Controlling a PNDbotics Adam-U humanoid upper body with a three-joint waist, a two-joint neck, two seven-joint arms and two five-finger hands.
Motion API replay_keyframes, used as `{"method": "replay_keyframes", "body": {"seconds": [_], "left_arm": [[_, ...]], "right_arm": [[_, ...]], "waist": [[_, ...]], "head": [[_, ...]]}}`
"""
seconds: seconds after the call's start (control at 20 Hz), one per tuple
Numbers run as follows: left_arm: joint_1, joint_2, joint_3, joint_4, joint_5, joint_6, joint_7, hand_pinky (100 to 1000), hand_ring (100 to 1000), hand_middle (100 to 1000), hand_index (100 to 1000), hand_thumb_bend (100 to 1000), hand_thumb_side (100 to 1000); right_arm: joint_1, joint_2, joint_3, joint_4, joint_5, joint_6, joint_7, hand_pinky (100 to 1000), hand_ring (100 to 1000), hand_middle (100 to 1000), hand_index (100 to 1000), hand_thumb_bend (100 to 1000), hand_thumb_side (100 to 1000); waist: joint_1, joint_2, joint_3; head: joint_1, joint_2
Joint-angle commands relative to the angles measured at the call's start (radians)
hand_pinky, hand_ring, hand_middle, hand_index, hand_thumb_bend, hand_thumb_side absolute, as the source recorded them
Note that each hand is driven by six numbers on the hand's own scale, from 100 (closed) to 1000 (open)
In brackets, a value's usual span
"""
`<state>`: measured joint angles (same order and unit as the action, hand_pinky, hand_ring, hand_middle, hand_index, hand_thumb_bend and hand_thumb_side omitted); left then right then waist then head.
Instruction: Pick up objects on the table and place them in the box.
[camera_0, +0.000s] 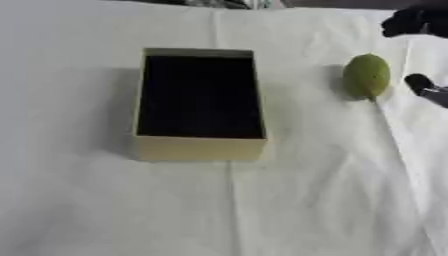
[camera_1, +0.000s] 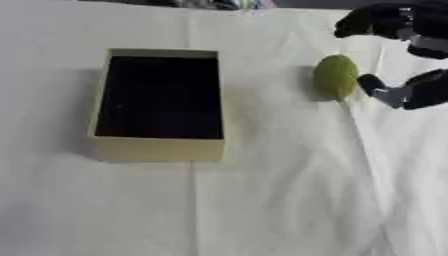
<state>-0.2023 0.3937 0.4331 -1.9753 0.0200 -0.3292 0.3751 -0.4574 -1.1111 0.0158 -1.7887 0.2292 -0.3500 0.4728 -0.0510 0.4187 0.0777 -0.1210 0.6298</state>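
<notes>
A green oval fruit (camera_1: 336, 77) lies on the white cloth, to the right of the box. The box (camera_0: 199, 149) is tan cardboard with a dark inside, open at the top, and nothing shows in it. My right hand (camera_1: 409, 55) comes in from the right edge, black, with its fingers (camera_1: 376, 21) spread above and behind the fruit and its thumb (camera_1: 374, 86) just right of it. The hand is open around the fruit's right side, and I cannot tell whether the thumb touches it. My left hand shows in neither view.
A white cloth (camera_0: 306, 200) with creases covers the table. Some dark and coloured shapes (camera_1: 223, 4) lie at the far edge.
</notes>
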Motion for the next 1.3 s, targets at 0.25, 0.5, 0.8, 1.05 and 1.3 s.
{"method": "replay_keyframes", "body": {"seconds": [0.25,0.5,0.8,1.05,1.3], "left_arm": [[-0.007,0.015,0.001,-0.017,0.011,-0.001,-0.010,623,656,622,747,427,445],[-0.007,0.013,-0.001,-0.015,0.014,-0.001,-0.014,623,656,622,747,426,445],[-0.007,0.010,-0.002,-0.012,0.018,-0.002,-0.018,624,656,623,746,424,445],[-0.006,0.006,-0.003,-0.010,0.019,-0.003,-0.021,624,656,622,746,421,447],[-0.006,0.004,-0.003,-0.008,0.019,-0.002,-0.025,624,656,622,744,420,448]], "right_arm": [[-0.074,0.004,0.025,0.091,-0.066,0.030,0.047,951,1000,943,967,100,274],[-0.116,0.035,0.044,0.182,-0.041,0.042,0.055,953,1000,944,966,100,310],[-0.175,0.100,0.064,0.302,-0.042,0.040,0.082,960,1000,939,963,100,322],[-0.216,0.149,0.065,0.405,-0.030,0.047,0.091,966,1000,933,961,100,309],[-0.239,0.178,0.063,0.470,-0.021,0.038,0.100,968,1000,931,962,100,317]], "waist": [[0.004,-0.024,0.005],[0.006,-0.025,0.008],[0.009,-0.027,0.014],[0.011,-0.027,0.021],[0.012,-0.026,0.024]], "head": [[-0.008,-0.014],[-0.011,-0.015],[-0.014,-0.018],[-0.015,-0.019],[-0.014,-0.020]]}}
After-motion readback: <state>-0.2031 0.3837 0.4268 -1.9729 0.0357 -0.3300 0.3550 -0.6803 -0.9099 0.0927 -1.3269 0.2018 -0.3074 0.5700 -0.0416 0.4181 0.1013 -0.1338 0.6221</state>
